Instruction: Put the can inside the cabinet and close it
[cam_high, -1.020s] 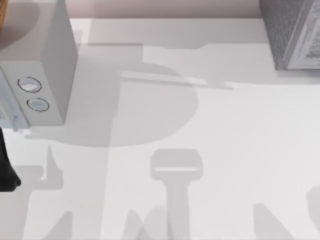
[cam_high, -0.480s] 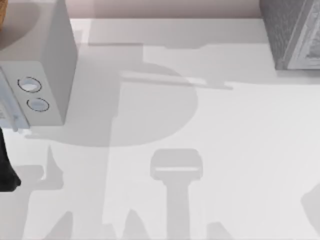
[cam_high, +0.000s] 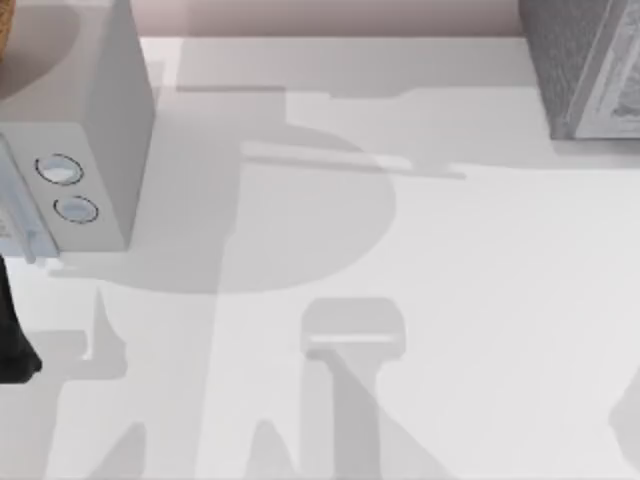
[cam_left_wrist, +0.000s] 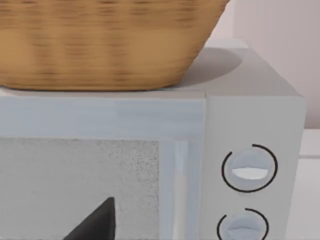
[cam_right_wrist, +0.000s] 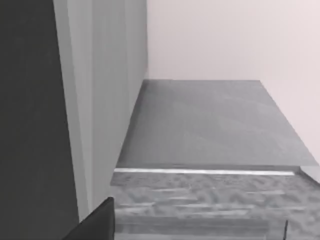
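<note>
The can is out of view. The cabinet (cam_high: 585, 70), dark grey and speckled with a paler front panel, stands at the table's far right corner. In the right wrist view its speckled grey surface (cam_right_wrist: 210, 130) lies close below the camera and runs back to a pale wall. A dark tip of my right gripper (cam_right_wrist: 97, 222) shows at the lower edge. A dark part of my left arm (cam_high: 12, 345) sits at the table's left edge. My left gripper (cam_left_wrist: 95, 225) shows as a dark tip close in front of the white box with two dials (cam_left_wrist: 250, 170).
The white box with two round dials (cam_high: 75, 190) stands at the table's far left, with a wicker basket (cam_left_wrist: 100, 45) on top of it. A tall grey upright panel (cam_right_wrist: 100, 100) rises beside the cabinet surface in the right wrist view. Arm shadows cross the table (cam_high: 450, 250).
The arm shadows along the table's near edge have shifted, the one at the near right most of all. The dark left arm part at the left edge has stayed put.
</note>
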